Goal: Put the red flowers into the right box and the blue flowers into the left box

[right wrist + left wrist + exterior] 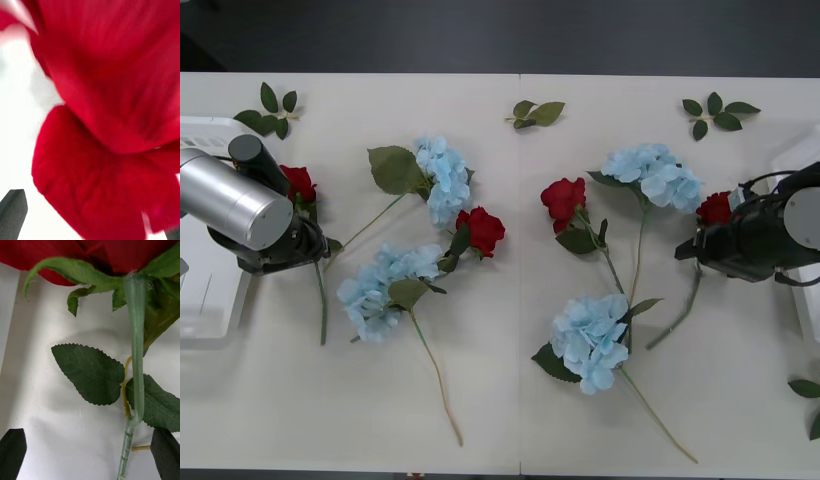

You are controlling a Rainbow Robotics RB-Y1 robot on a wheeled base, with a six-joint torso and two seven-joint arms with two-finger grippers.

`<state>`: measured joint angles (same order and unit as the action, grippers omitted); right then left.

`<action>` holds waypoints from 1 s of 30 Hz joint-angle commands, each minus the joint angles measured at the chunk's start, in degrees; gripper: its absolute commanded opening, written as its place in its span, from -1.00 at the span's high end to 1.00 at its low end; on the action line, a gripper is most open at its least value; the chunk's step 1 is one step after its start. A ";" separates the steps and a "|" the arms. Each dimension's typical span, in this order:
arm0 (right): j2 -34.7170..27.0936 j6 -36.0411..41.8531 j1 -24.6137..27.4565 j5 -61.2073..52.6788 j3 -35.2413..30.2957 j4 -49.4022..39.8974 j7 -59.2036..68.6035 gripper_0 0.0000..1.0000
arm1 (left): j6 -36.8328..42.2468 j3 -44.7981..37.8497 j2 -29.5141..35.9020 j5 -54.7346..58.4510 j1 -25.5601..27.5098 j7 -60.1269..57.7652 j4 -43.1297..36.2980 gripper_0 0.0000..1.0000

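Four red flowers lie on the white table: one far left (298,183), two mid-table (480,230) (564,198), one far right (713,208). My left gripper (315,248) hovers open over the far-left rose. Its stem (135,352) runs between the black fingers (13,453), nearer one of them. My right gripper (692,245) is open right above the far-right rose, whose bloom (108,112) sits very close. Several blue flowers (442,175) (385,285) (655,172) (590,340) are spread across the middle. The left box (210,310) and right box (810,310) are at the table's side edges.
Loose green leaf sprigs lie at the back left (268,110), back centre (537,112), back right (718,112) and near the right front edge (810,390). Long stems cross the table's middle and front.
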<state>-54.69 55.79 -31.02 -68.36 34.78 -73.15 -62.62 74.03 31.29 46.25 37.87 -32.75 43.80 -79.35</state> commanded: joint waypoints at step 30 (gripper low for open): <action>-0.07 -3.32 -1.85 2.97 2.58 -0.07 1.36 0.60 | -2.31 -0.79 -0.19 -5.00 -2.85 2.26 -4.41 1.00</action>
<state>-54.69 52.95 -31.28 -65.51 37.76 -73.14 -62.62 71.14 31.28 43.28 33.84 -33.13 43.93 -79.21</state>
